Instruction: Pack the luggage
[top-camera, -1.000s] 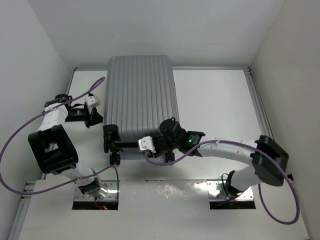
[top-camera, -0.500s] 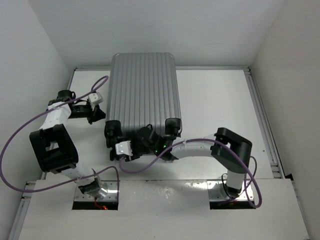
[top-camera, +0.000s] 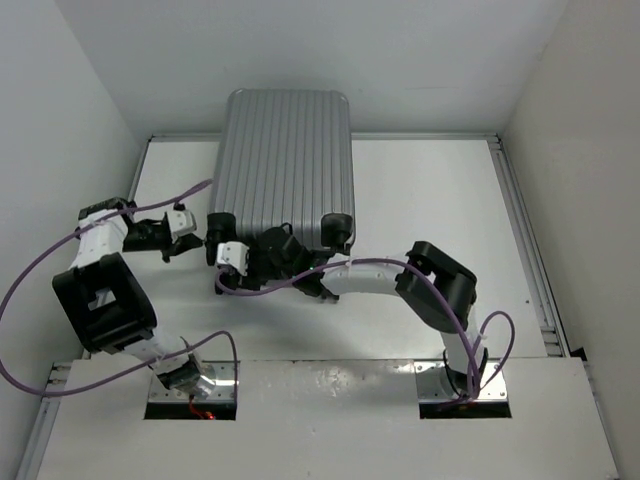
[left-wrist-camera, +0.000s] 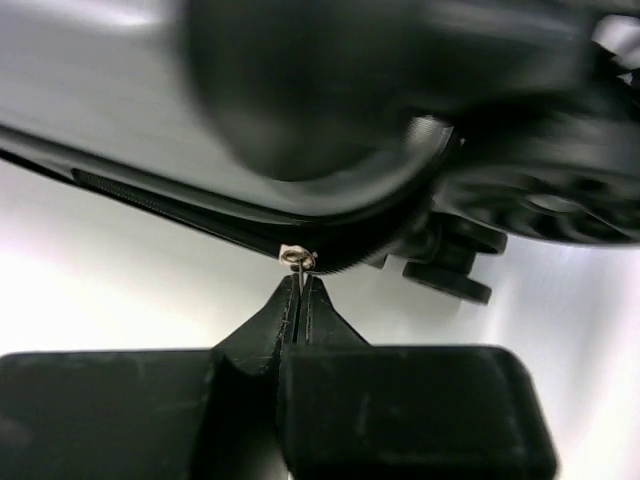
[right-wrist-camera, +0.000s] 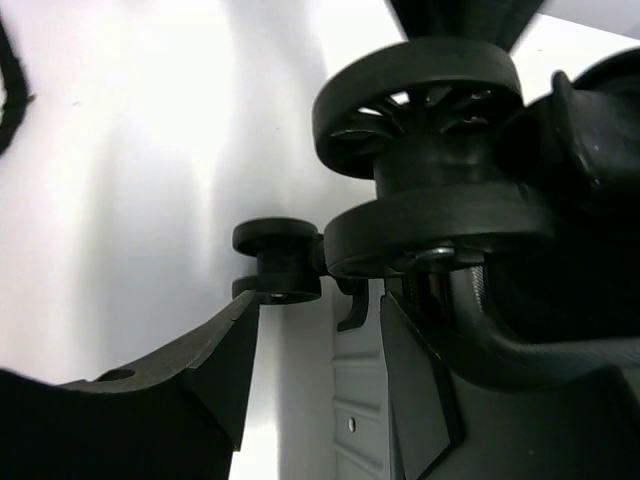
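The left end effector (left-wrist-camera: 300, 296) is pinched fully shut on a small silver metal zipper pull (left-wrist-camera: 298, 259) right at its fingertips. The black zip seam (left-wrist-camera: 140, 192) of the large silver-grey ribbed hard-shell suitcase (top-camera: 285, 150) runs across just beyond them. The suitcase lies closed on the white desk (top-camera: 430, 200), directly ahead of both end effectors. The right end effector (right-wrist-camera: 318, 305) stands about half open and holds nothing. A black double wheel (right-wrist-camera: 420, 150) sits just above its right finger, and a farther black wheel (right-wrist-camera: 275, 262) lies ahead of its left finger. The step looks like zipping the suitcase shut. The pull is best drawn along the seam line rather than away from it, easing off at the corner, while the right end effector braces the wheel end against sliding. There is one suitcase and one pull, with two wheels in clear view.
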